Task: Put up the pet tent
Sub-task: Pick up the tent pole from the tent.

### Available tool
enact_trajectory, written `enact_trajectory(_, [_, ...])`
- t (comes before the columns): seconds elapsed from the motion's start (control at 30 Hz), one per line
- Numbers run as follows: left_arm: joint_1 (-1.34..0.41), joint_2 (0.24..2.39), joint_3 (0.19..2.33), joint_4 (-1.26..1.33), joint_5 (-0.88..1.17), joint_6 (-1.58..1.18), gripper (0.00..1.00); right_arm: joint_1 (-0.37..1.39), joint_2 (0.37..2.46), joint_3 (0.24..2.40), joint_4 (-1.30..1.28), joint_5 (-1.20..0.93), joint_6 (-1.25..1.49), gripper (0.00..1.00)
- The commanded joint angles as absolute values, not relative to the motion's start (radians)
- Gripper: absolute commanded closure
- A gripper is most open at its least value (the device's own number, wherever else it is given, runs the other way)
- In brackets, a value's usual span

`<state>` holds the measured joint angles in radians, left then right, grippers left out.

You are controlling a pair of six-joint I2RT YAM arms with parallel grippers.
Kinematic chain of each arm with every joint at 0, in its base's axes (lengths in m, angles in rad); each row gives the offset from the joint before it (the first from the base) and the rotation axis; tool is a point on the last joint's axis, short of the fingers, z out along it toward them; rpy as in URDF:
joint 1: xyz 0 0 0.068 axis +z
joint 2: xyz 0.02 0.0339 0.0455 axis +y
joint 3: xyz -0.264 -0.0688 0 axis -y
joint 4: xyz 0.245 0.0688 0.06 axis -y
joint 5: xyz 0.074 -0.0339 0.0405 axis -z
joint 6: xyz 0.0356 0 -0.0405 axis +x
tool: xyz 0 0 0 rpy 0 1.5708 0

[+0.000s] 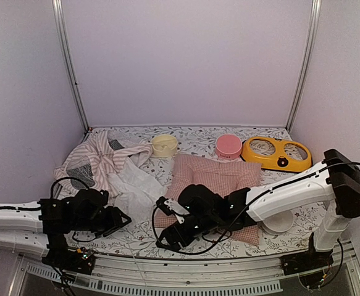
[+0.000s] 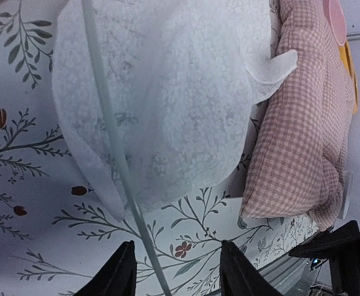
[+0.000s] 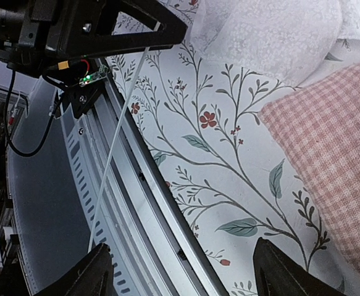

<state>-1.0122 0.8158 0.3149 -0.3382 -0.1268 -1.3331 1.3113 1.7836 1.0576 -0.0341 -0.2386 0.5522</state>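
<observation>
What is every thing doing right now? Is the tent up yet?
pet tent, collapsed in a flat heap, not up.
checked cushion, lying flat.
cream bowl, upright, looks empty.
pink bowl, upright.
yellow feeder, upright, both holes empty.
left gripper, open.
right gripper, open, holding nothing.

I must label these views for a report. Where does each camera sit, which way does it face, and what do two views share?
Top external: above and behind the bases, facing down on the table; left arm and right arm show, pet tent collapsed at left.
Left wrist: on the left arm, facing past its open left claw to sheer curtain, pole and cushion.
Right wrist: facing past the open right claw to the table's near edge.
Shared: both wrist views show pole and cushion.
</observation>
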Motion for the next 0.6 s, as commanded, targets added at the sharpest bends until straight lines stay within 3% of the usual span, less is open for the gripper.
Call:
enact_trajectory(0.0, [-1.035,0.868,0.328,-0.243,-0.172,-1.399,0.60,1.305,1.761,1.088,-0.045,-0.258,0.516,0.21])
enact_trajectory(0.13, [-1.034,0.920,0.366,-0.187,-0.187,-1.385,0.87,1.305,1.759,1.080,-0.046,-0.274,0.512,0.20])
enact_trajectory(0.23, [-1.034,0.952,0.394,-0.153,-0.217,-1.370,1.00,1.305,1.745,1.071,-0.050,-0.284,0.505,0.21])
enact_trajectory(0.57, [-1.018,1.054,0.473,-0.027,-0.300,-1.340,1.00,1.305,1.649,0.974,-0.056,-0.437,0.498,0.20])
